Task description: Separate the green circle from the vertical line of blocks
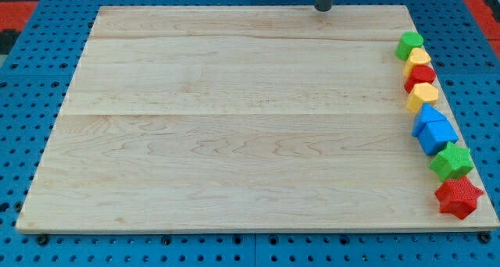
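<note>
My tip (323,8) stands upright, well apart from green circle (408,44).

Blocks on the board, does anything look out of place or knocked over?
Nothing stands out. All the blocks sit in one line down the board's right edge, green circle at its top, red star at its bottom. My tip is at the top edge, clear of them.

Pale wooden board (234,119) fills most of the view, made of long planks with grain running left to right. It lies on a blue pegboard table (31,64) dotted with regular holes. Red patches show at the view's top corners (19,9). Even, soft light; faint sheen on the wood.
</note>
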